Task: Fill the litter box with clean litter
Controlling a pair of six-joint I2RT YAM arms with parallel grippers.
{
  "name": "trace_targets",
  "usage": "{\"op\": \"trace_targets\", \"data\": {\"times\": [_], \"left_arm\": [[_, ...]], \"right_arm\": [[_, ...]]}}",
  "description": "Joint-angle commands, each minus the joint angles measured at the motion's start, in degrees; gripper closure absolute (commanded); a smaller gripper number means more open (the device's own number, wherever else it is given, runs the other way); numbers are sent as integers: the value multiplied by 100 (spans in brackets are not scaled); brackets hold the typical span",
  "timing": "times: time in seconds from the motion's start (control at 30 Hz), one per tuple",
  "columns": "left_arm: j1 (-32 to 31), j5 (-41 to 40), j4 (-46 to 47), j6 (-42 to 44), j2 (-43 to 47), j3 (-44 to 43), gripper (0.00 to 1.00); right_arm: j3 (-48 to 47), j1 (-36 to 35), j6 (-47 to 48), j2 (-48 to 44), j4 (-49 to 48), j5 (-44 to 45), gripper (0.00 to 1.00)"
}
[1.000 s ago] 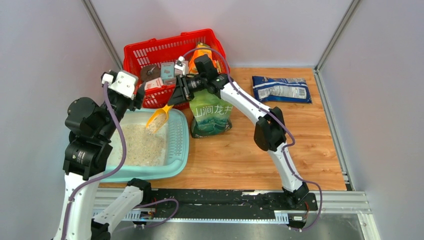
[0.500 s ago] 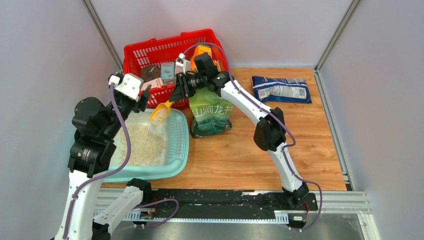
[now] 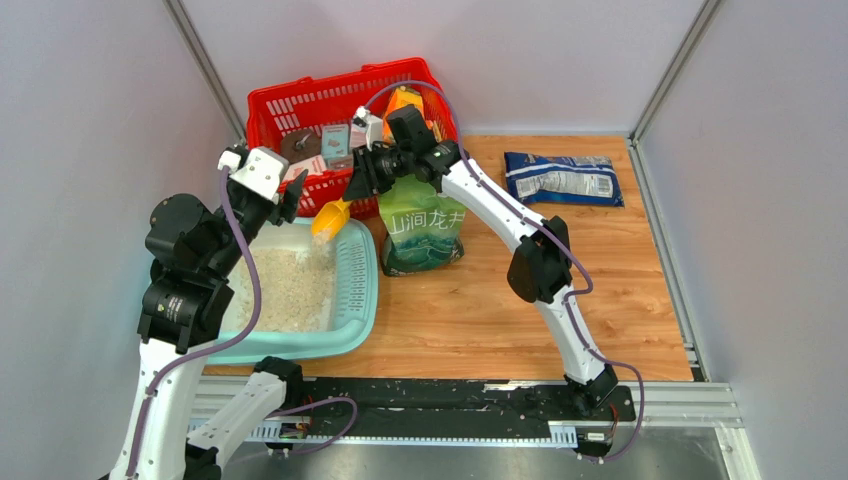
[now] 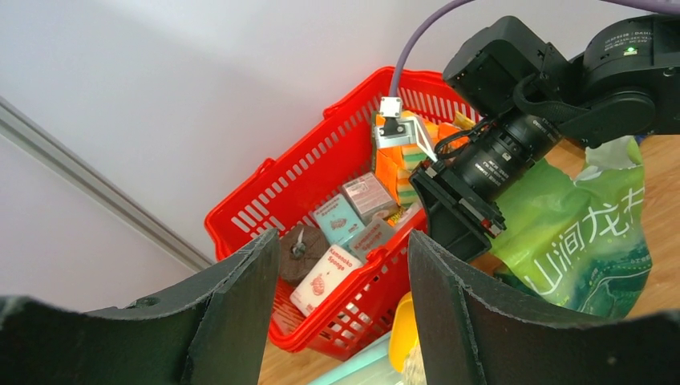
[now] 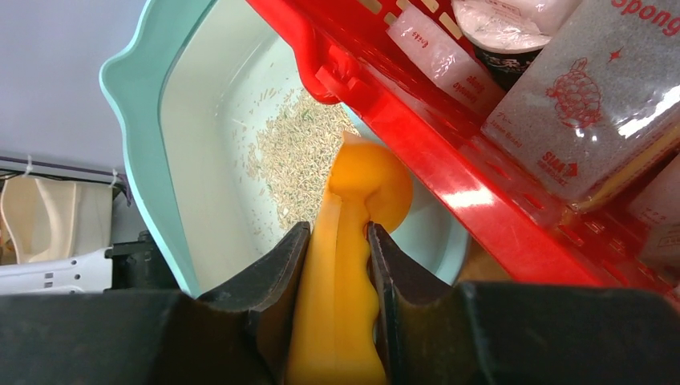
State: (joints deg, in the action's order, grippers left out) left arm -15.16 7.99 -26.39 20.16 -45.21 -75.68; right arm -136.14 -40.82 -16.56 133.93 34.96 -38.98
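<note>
The pale teal litter box [image 3: 366, 292] lies at the left with a heap of beige clean litter [image 3: 285, 288] inside. My right gripper [image 3: 362, 186] is shut on the handle of a yellow scoop [image 3: 331, 219], held over the box's far corner beside the red basket. In the right wrist view the right gripper [image 5: 338, 229] clamps the scoop handle [image 5: 337, 321], bowl tipped over the litter [image 5: 301, 156] in the litter box [image 5: 152, 164]. My left gripper [image 4: 341, 235] hangs open and empty above the box's far edge. A few grains show at the mouth of the scoop [image 4: 403, 329].
A red mesh basket [image 3: 300, 105] of small packages stands behind the box, touching its far rim. A green printed bag [image 3: 425, 235] stands upright just right of the box. A blue-and-white packet [image 3: 563, 178] lies at the back right. Grey walls close both sides.
The scoop has drawn back toward the basket while tipping litter into the box. My left wrist has shifted a little right, staying open.
</note>
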Motion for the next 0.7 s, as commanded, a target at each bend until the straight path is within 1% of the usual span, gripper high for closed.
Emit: {"op": "trace_targets", "data": {"times": [0.0,0.17,0.4,0.5,0.6,0.67], "left_arm": [[48,185,231,-162,12,36,32],[48,203,222,-127,3,53,32],[48,282,249,-153,-49,71,32],[48,317,284,-135,-75,80,32],[48,379,310,-153,-110,71,33],[48,501,275,-136,-119,62,33]], "right_arm": [[-238,-40,478,-429,98,313,100],[-28,-233,767,-701,327,277,100],[315,-523,1426,-1114,784,128,100],[412,-620,1786,-1264,960,293,100],[211,-594,1691,-1343,855,671,100],[-122,-515,1350,-1369,671,821,100]]}}
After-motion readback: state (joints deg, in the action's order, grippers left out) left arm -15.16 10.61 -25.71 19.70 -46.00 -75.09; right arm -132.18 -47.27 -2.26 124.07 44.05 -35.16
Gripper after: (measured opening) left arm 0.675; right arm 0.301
